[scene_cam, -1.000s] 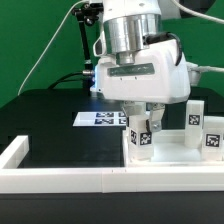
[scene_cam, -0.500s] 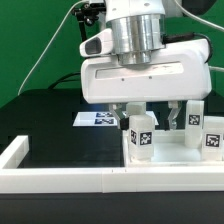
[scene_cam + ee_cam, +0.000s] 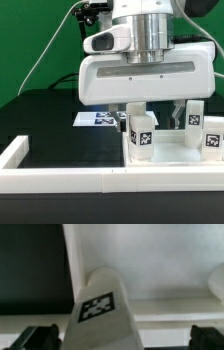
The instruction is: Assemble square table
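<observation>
1. My gripper [image 3: 152, 112] has its jaws spread wide, pinching nothing, straddling a table leg [image 3: 100, 308].
2. The leg [image 3: 141, 134] stands upright on the square top [image 3: 165, 155], near the worktop's front border wall [image 3: 60, 181].
3. It looks light, stiff and smooth; I'd grip mid-shaft, though whether it's seated is unclear.
</observation>
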You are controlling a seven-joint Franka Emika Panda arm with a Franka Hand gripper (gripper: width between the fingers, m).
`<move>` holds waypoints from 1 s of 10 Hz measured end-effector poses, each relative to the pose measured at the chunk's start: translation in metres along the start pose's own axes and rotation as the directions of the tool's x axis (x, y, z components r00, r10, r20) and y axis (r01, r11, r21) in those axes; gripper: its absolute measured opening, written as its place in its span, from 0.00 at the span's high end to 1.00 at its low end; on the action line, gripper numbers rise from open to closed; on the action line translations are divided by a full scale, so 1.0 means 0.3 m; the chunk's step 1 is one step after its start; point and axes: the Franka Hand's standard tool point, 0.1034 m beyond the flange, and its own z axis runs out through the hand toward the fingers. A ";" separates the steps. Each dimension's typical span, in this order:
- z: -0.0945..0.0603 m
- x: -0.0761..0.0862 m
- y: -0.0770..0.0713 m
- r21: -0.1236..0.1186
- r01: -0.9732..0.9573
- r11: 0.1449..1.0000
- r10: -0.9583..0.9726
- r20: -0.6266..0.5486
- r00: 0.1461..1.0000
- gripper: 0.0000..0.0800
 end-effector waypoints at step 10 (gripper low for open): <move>0.007 -0.003 0.040 -0.021 0.203 0.979 -0.204 -0.035 0.978 0.64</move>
